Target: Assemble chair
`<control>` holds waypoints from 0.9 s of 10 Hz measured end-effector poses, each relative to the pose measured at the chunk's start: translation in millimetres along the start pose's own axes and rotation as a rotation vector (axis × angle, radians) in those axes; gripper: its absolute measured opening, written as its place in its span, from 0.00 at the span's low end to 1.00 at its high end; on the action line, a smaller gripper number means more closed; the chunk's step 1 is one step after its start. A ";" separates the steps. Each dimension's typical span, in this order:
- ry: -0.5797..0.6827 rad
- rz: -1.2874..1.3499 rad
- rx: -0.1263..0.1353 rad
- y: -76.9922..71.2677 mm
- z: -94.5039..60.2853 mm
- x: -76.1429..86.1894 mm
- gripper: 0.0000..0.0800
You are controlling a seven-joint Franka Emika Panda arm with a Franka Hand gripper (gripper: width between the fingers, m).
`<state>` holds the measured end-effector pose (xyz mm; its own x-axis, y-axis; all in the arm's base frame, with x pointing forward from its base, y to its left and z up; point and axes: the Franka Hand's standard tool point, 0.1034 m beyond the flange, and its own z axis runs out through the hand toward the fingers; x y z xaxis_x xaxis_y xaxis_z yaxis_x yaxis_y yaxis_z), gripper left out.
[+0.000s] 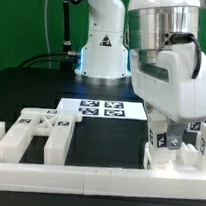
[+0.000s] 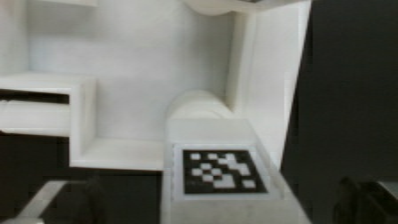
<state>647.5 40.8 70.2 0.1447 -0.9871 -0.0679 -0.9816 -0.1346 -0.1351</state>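
The chair looks begun: legs already stand upright in the seat at the right of the exterior view. A cluster of frame parts (image 1: 44,128) sits toward that view's left corner. A tagged piece (image 1: 160,146) sits toward the right corner, beneath the lowered jaws. They do not clasp it. Some joining seems left.
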 end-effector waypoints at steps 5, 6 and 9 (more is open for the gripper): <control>0.005 -0.502 -0.005 1.3 0.1 3.9 0.81; 0.014 -0.559 0.005 1.6 -0.3 3.0 0.81; 0.046 -0.697 0.028 3.8 -3.1 5.1 0.81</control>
<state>644.2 35.0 72.4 0.7333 -0.6745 0.0860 -0.6585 -0.7360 -0.1574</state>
